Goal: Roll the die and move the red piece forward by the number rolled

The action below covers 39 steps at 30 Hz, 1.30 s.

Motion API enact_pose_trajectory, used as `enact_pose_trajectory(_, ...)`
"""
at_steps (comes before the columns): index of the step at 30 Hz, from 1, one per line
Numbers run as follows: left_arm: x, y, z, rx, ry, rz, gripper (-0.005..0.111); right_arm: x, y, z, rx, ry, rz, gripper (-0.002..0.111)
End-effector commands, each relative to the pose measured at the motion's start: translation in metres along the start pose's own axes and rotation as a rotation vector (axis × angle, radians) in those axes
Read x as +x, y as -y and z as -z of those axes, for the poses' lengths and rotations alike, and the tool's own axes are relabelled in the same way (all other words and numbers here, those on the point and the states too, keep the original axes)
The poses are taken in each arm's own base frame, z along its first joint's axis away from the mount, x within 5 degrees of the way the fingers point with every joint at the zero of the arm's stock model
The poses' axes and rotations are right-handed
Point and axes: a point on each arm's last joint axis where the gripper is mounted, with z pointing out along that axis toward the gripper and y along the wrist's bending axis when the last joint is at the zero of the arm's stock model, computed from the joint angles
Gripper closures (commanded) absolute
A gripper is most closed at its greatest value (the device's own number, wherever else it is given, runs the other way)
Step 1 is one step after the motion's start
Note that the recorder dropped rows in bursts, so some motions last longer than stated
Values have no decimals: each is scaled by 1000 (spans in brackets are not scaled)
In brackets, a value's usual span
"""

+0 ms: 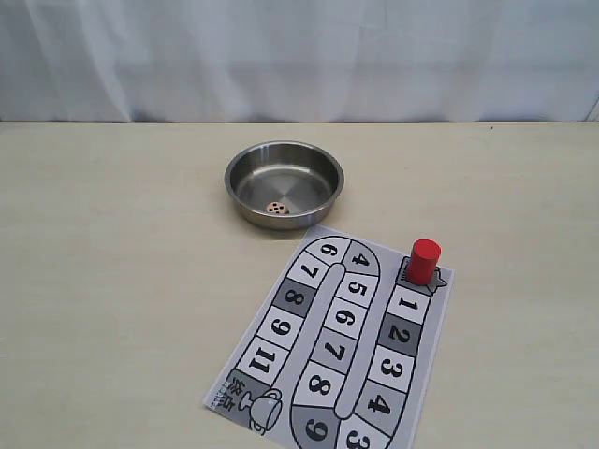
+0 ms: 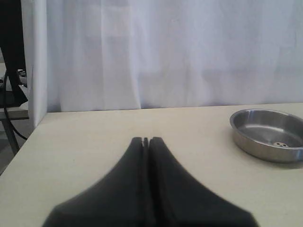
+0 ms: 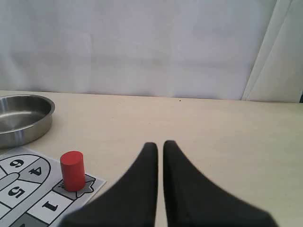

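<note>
The die, a tiny beige cube with several dark pips on top, lies on the bottom of a steel bowl. It shows again as the die in the left wrist view. The red piece stands upright on the grey start square at the head of the numbered game board, just before square 1. Neither gripper appears in the exterior view. My left gripper is shut and empty above bare table, left of the bowl. My right gripper is shut with a thin slit, empty, right of the red piece.
The board lies tilted on a pale wooden table, its track running 1 to 4 down the right column. The bowl stands just behind the board. A white curtain closes off the back.
</note>
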Motion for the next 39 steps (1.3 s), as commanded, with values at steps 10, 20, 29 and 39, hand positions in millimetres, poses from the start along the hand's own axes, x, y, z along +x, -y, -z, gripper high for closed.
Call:
enact_pose_trajectory(10,1,0,0,2,3,10,107,1,0,0,1,-2,2,104)
enact_pose_trajectory(20,1,0,0,2,3,10,107,-9,0,1,2,102,-11,104)
enact_pose_trajectory(29,1,0,0,2,3,10,107,-30,3,5,-1,312,-181,104)
enact_pose_trajectory(39,1,0,0,2,3,10,107,-91,6,32,-22,334,-169,104)
